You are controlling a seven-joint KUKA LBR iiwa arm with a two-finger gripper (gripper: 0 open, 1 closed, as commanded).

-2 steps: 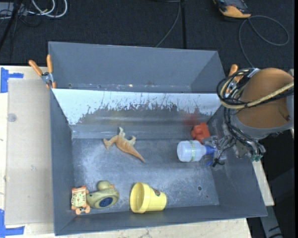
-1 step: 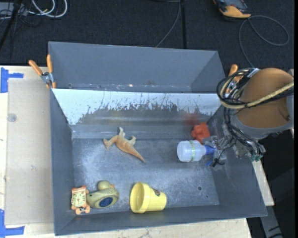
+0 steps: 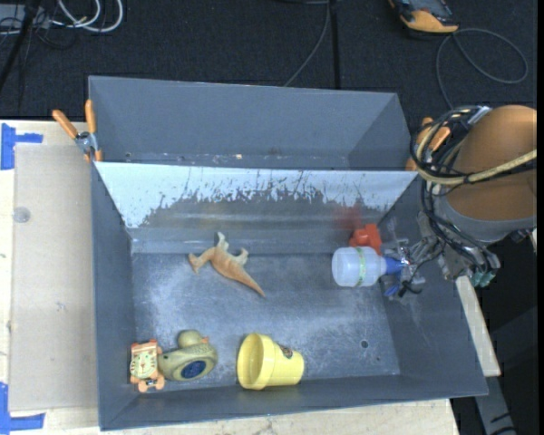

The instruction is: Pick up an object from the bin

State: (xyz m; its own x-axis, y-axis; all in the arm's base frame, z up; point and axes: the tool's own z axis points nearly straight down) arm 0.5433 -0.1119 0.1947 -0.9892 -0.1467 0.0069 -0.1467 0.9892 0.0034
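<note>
My gripper is low at the bin's right wall, just right of a small white bottle that lies on its side with its blue cap towards the gripper. A red block sits right behind the bottle, near the back right corner. Whether the gripper touches the bottle's cap cannot be made out.
A tan toy dinosaur lies at the back of the floor, left of the middle. Along the front wall lie a yellow cup on its side, an olive round toy and a small orange toy clock. The arm with its orange cover and cables hangs over the right rim.
</note>
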